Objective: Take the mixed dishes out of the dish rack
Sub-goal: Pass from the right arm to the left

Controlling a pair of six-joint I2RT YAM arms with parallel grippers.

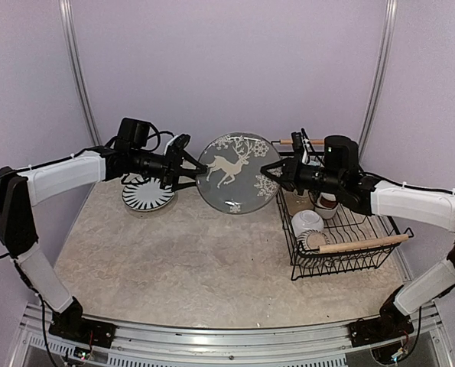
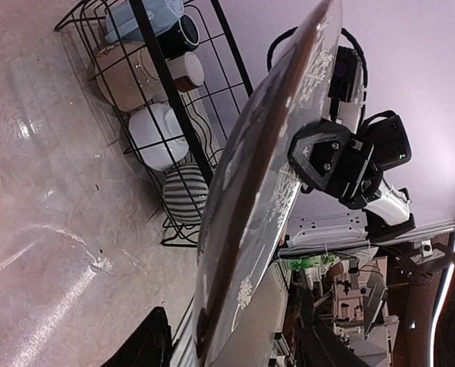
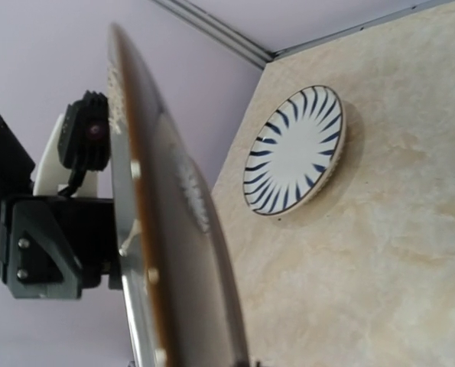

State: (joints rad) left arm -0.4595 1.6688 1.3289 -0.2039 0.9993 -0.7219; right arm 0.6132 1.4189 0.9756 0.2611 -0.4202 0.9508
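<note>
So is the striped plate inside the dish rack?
No, the striped plate lies flat on the table, left of the deer plate, outside the dish rack.

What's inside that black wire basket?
The basket holds a striped mug, a white bowl, a beige dish, a brown-and-white cup, a dark mug and a light blue mug. From above, the right arm covers its far end.
</note>
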